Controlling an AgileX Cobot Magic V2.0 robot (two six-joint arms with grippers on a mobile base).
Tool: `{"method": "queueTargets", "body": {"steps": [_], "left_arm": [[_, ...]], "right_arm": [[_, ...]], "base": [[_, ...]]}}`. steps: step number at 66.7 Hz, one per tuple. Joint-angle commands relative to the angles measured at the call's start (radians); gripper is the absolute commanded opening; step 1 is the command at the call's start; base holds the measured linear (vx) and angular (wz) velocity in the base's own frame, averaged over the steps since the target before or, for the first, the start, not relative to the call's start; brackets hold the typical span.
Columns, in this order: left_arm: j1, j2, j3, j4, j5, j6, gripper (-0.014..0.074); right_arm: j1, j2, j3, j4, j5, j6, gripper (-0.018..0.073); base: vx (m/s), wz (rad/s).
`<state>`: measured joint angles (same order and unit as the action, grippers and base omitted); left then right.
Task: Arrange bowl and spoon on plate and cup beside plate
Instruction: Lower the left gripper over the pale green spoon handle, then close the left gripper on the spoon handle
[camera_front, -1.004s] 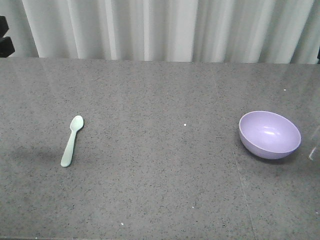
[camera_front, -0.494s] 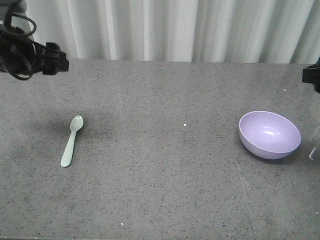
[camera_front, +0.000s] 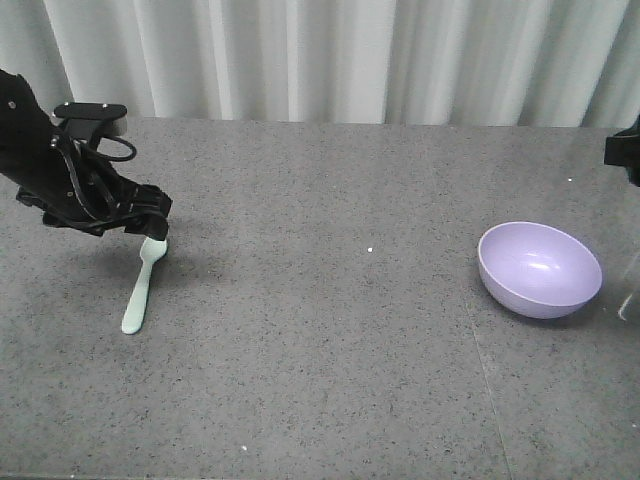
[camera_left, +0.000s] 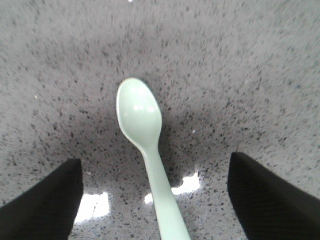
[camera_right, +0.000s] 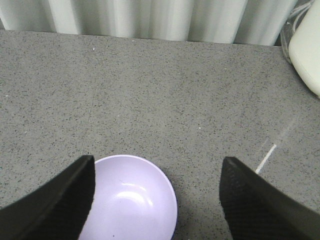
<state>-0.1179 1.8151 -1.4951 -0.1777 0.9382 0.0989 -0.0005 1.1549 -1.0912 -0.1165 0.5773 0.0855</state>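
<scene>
Now my left gripper (camera_left: 153, 161), jaws wide, straddles the small mint-green plastic spoon (camera_left: 140, 112) at left; my right gripper (camera_right: 157, 167), equally wide, overlooks the round lavender plastic bowl (camera_right: 130, 202).

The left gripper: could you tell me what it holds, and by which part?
Nothing: the left gripper is open, straddling the untouched pale mint-green plastic spoon.

The spoon (camera_left: 140, 113) looks like smooth, glossy plastic, and the bowl (camera_front: 540, 268) too, catching the light. The speckled bench (camera_front: 330, 350) is polished, stone-like; the curtain (camera_front: 300, 60) is matt cloth.
</scene>
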Motion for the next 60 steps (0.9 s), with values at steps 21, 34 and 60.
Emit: {"method": "queueTargets", "body": {"steps": [21,34,60], "left_arm": [[-0.005,0.007,-0.033,-0.002,-0.005,-0.001,0.0575],[-0.006,0.026,-0.033,0.009,0.016,-0.047,0.0571],[-0.012,0.046,-0.033,0.013,0.042,-0.062,0.0479]], "right_arm": [[-0.004,-0.018,-0.037,-0.006,-0.064,0.002,0.0517],[-0.004,-0.018,-0.037,-0.004,-0.064,0.005,0.0517],[-0.004,-0.018,-0.037,-0.002,-0.063,0.005,0.0517]], "base": [[0.0,0.0],[0.0,0.0],[0.0,0.0]]}}
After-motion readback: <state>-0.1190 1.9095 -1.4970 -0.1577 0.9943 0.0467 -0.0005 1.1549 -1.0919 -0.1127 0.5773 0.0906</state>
